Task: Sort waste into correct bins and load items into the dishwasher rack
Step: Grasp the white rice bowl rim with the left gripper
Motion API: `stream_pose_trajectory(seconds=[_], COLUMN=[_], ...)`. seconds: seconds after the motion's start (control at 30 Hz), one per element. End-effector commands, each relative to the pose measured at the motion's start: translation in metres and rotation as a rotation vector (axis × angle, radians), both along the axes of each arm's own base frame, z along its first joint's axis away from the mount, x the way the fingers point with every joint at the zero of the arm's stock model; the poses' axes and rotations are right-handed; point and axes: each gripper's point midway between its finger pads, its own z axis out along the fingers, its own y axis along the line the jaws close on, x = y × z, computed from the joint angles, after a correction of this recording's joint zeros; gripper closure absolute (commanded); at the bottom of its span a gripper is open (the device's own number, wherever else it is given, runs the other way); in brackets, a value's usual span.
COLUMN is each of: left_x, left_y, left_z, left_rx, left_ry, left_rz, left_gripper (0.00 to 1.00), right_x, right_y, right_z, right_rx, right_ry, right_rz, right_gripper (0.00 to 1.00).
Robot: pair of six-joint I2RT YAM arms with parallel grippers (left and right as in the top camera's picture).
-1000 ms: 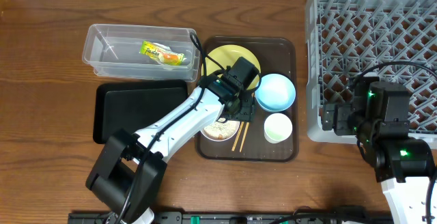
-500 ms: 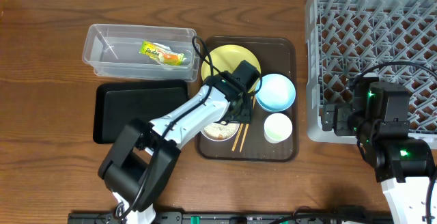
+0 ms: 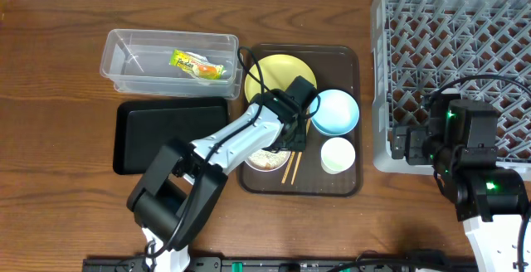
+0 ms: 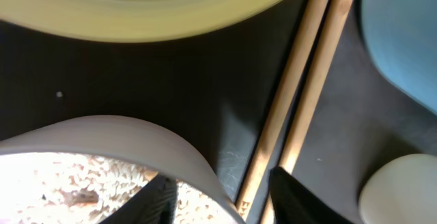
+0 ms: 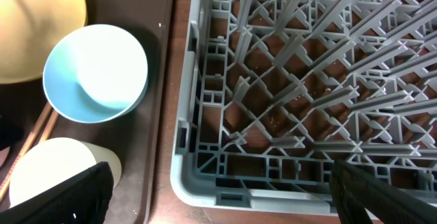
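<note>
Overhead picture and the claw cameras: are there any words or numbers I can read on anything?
On the snack wrapper in the clear tub: dark writing on the green end, too small to read.
On the chopsticks: a dark stamped mark low on one stick, blurred and cut off by the picture edge, not readable.
Nothing else shows words, numbers or signs.

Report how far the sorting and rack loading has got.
Done: the crumpled green-and-orange wrapper lies in the clear plastic tub. In hand: the left gripper, jaws open, straddles the wooden chopsticks. Left: the grey lattice rack holds nothing; yellow-green plate, blue bowl, white cup and rice-filled white bowl sit on the brown tray.
</note>
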Motion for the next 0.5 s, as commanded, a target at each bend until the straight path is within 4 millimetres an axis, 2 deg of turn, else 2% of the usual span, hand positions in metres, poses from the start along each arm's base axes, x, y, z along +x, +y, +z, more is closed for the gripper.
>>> stream_pose_trajectory(seconds=[0.0,0.23,0.3,0.47], left_x=[-0.005,-0.009,-0.009,-0.008], left_y=[-0.001,-0.005,-0.005,-0.006], left_z=[-0.006,-0.004,-0.002,0.009], left_rx=[0.022,0.019,0.016,0.001], left_ry=[0.005,0.001,-0.002,-0.021], left_rz=[-0.006,-0.021,-0.021,-0.021], left_gripper=[0.58,0.74,0.76,0.92], right_x=[0.002,0.002,0.002,0.002], right_y=[0.003,0.003,0.003,0.003], right_z=[0.007,0.007,0.007,0.007], right_rx=[0.006,0.006,0.006,0.006], right_ry=[-0.015,-0.015,-0.015,-0.015], right_rz=[0.007,0.006,0.006,0.007], right_gripper=[0.01,0.01,0.01,0.01])
